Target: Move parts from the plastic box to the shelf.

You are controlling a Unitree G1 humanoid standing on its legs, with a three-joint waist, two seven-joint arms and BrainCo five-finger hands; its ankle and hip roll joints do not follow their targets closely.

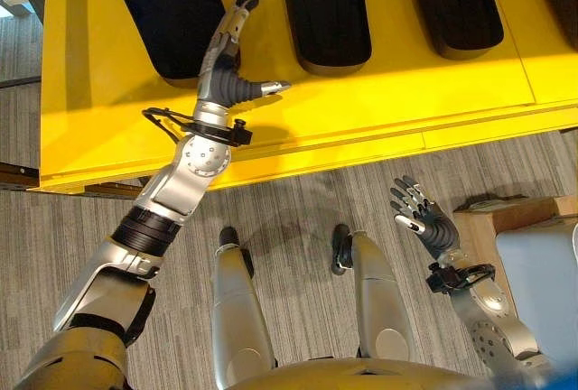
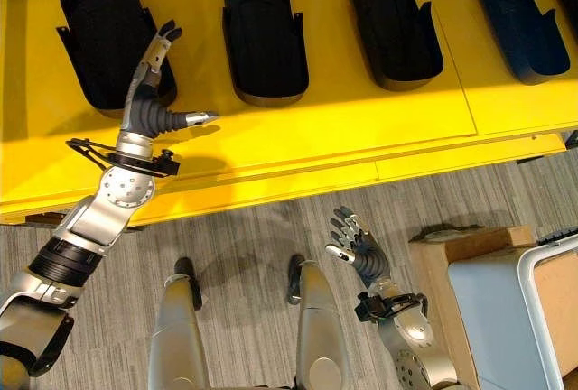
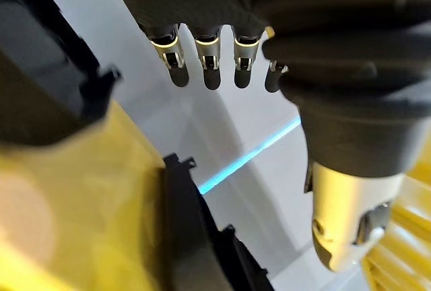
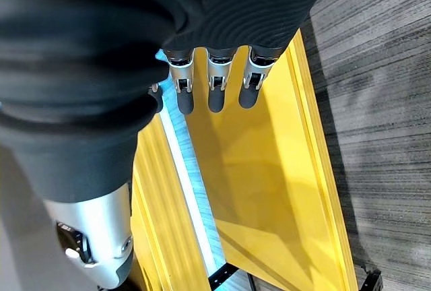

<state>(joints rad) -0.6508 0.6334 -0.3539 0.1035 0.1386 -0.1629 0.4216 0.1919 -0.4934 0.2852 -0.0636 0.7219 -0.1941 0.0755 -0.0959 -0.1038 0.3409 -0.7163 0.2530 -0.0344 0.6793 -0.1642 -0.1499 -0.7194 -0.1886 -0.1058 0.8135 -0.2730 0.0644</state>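
While the left hand (image 1: 228, 51) is stretched out over the yellow shelf (image 1: 379, 110), fingers straight and thumb stuck out sideways, it isn't holding anything. It sits right at the near corner of the leftmost black part (image 1: 176, 11), fingertips at that part's edge; I can't tell if they're actually touching it.

Using the shelf as the reference: several black parts lie in a row on it, the next ones being (image 1: 327, 11) and (image 1: 453, 2), and each has its long axis running from the shelf's front edge toward its back. So they're already where the task wants them.

The right hand (image 1: 423, 218) is off the shelf entirely, hanging over the floor in front of the shelf's front edge, fingers loose and spread, also empty.

The bit that matters, I reckon: the plastic box (image 1: 542, 282) sits in front of the shelf on the robot's right, just beside the right arm and well apart from the left hand. I can't see what's inside it. Still, my guess is the next move falls to the left hand, which goes on to the next black part, while the right hand, though way nearer to the box, stays still.
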